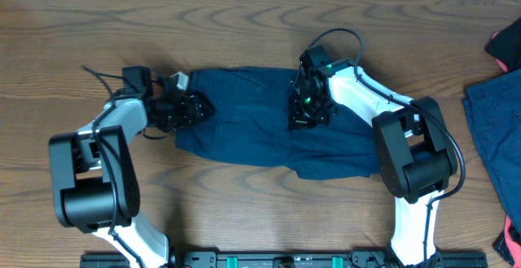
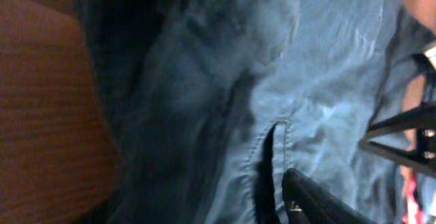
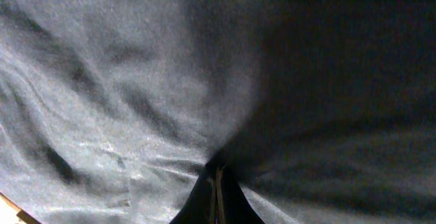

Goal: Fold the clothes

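The dark navy shorts (image 1: 252, 129) lie spread on the wooden table (image 1: 244, 32), crumpled, running left to right. My left gripper (image 1: 189, 110) is at their left end. In the left wrist view the cloth (image 2: 320, 81) with a stitched slit fills the frame. Both fingers show, one at the bottom edge just right of centre, the other at the right edge. My right gripper (image 1: 304, 112) is down on the middle-right of the shorts. Its fingertips (image 3: 216, 180) are pressed together, pinching the cloth (image 3: 102, 101), and creases radiate from them.
More garments lie at the table's right edge: a blue one (image 1: 498, 121), a red and black one (image 1: 506, 44) behind it, and a red piece (image 1: 511, 243) at the front corner. Bare wood (image 2: 41, 115) shows left of the shorts.
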